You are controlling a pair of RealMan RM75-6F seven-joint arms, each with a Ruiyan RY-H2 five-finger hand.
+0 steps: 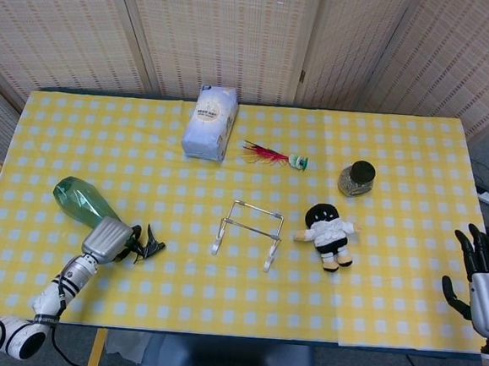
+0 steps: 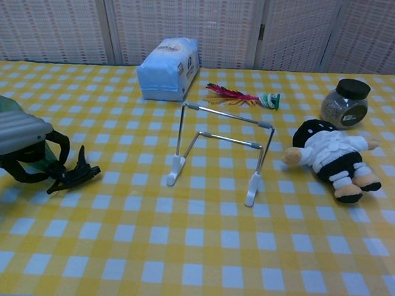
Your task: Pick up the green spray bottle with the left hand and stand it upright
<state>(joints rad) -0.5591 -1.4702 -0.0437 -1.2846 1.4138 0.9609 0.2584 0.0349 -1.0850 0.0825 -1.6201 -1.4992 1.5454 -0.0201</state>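
The green spray bottle (image 1: 77, 201) lies on its side at the front left of the yellow checked table (image 1: 234, 309). Its black trigger head (image 1: 149, 247) points right. My left hand (image 1: 109, 240) sits over the bottle's neck, and its dark fingers (image 2: 58, 156) curl around it. In the chest view the left hand (image 2: 17, 139) hides most of the bottle; only a green patch of the bottle (image 2: 47, 156) and the trigger head (image 2: 76, 173) show. My right hand (image 1: 484, 282) hangs open off the table's right edge, holding nothing.
A wire stand (image 1: 247, 231) is at mid-table, with a plush doll (image 1: 329, 233) to its right. Further back are a blue-white packet (image 1: 209, 122), a red feather toy (image 1: 274, 156) and a dark-lidded jar (image 1: 357, 178). A folding screen closes off the back.
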